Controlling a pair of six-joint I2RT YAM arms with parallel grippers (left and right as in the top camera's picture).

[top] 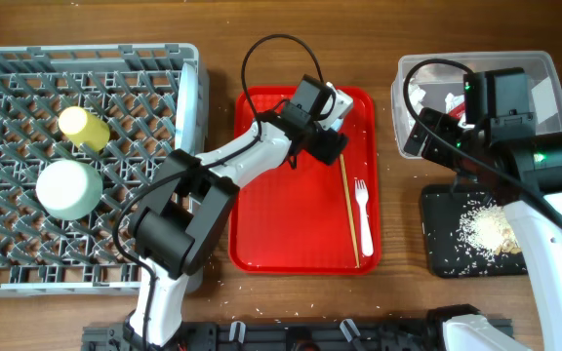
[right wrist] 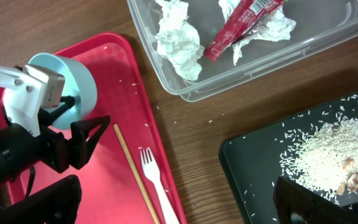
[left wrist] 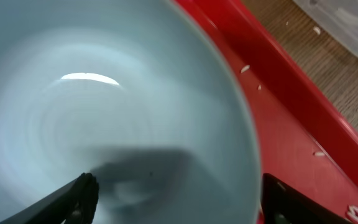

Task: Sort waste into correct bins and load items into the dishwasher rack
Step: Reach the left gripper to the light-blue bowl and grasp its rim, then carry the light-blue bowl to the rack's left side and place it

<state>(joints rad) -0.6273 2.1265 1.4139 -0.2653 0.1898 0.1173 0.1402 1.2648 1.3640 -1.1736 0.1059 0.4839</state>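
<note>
A pale blue bowl [left wrist: 104,112] stands at the far end of the red tray [top: 291,234]. My left gripper [left wrist: 183,196] is open over it, one finger inside the bowl and the other just outside its rim. A wooden chopstick [top: 350,210] and a white fork [top: 362,205] lie along the tray's right side. My right gripper [right wrist: 173,205] hangs open and empty between the red tray and the black tray [top: 442,244], which holds rice [top: 486,226]. Tissue [right wrist: 178,40] and a red sachet [right wrist: 241,25] lie in the clear tub [top: 554,88].
The grey dishwasher rack [top: 86,51] fills the left of the table, with a yellow cup [top: 84,127] and an upturned pale bowl [top: 66,187] in it. Stray rice grains dot the wood between the trays.
</note>
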